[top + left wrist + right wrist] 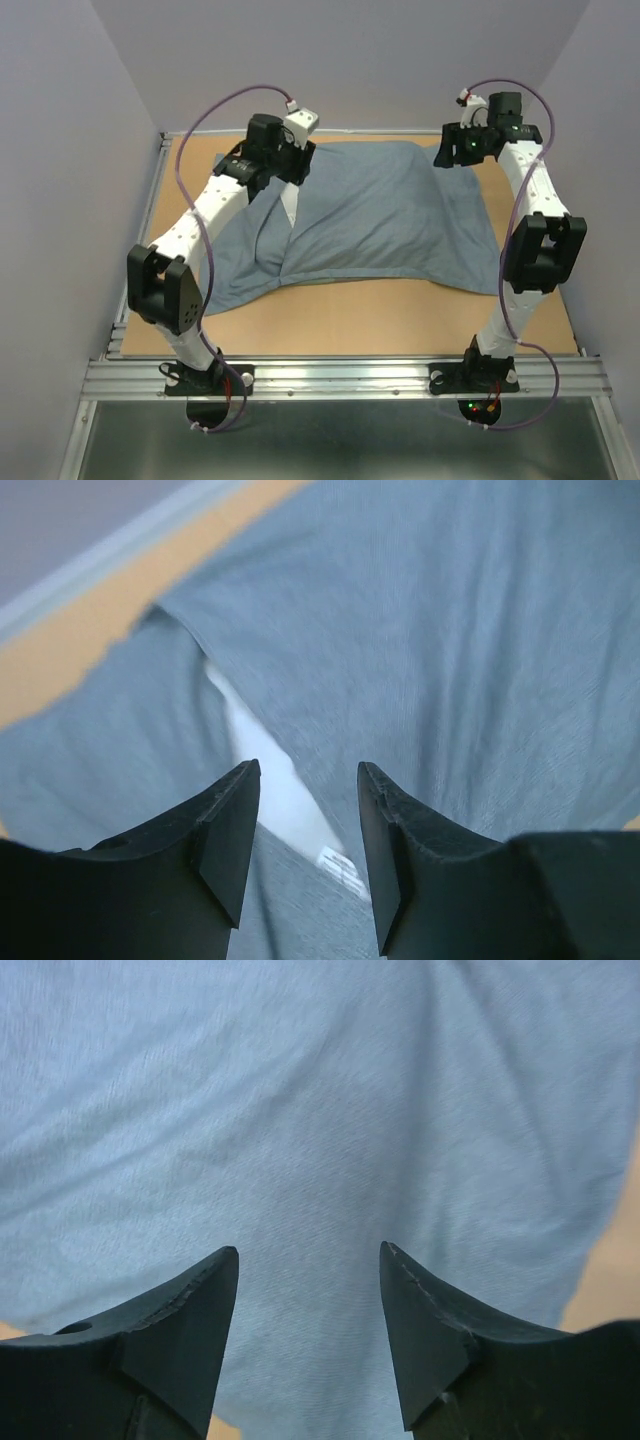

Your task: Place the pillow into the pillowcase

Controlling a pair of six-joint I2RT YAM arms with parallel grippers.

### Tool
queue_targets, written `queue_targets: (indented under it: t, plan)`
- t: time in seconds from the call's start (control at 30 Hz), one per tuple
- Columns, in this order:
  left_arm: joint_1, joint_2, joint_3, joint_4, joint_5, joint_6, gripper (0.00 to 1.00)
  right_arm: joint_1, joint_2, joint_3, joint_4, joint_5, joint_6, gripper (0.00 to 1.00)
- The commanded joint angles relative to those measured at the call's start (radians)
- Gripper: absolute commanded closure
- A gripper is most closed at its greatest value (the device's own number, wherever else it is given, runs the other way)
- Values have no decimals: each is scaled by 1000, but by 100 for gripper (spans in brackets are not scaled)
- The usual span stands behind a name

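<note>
The left gripper (305, 770) and right gripper (308, 1250) hang partly open, holding nothing. White pillow (255, 740) peeks from the pillowcase (380, 210) at nine o'clock; a careless tug there could pull it out.

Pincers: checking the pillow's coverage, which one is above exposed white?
The left pincer: a white strip of pillow shows in the pillowcase gap below it; the right pincer faces only grey-blue cloth.
</note>
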Motion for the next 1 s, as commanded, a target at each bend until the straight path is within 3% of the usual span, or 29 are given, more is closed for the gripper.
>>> queue_targets:
  t: [0.0,0.07,0.1,0.33,0.7,0.87,0.97]
  plan:
    - [-30,96,-85,-74,-121,-89,46,46,-7,-74,-5,-26,6,31]
    - [-41,109,-96,-74,-187,-98,48,69,-5,-106,-7,-31,8,27]
    - [-45,129,-96,-83,-230,-106,53,89,-2,-117,-3,-31,9,26]
    - [-38,209,-56,-117,-420,-153,55,178,45,-186,-3,30,6,25]
    - [-25,179,-62,-111,-485,-161,54,201,31,-241,-3,81,-8,25]
    - [-12,248,-47,-134,-459,-162,54,201,33,-243,-3,78,-6,25]
    - [5,285,-22,-140,-413,-155,74,200,31,-248,-3,78,-11,25]
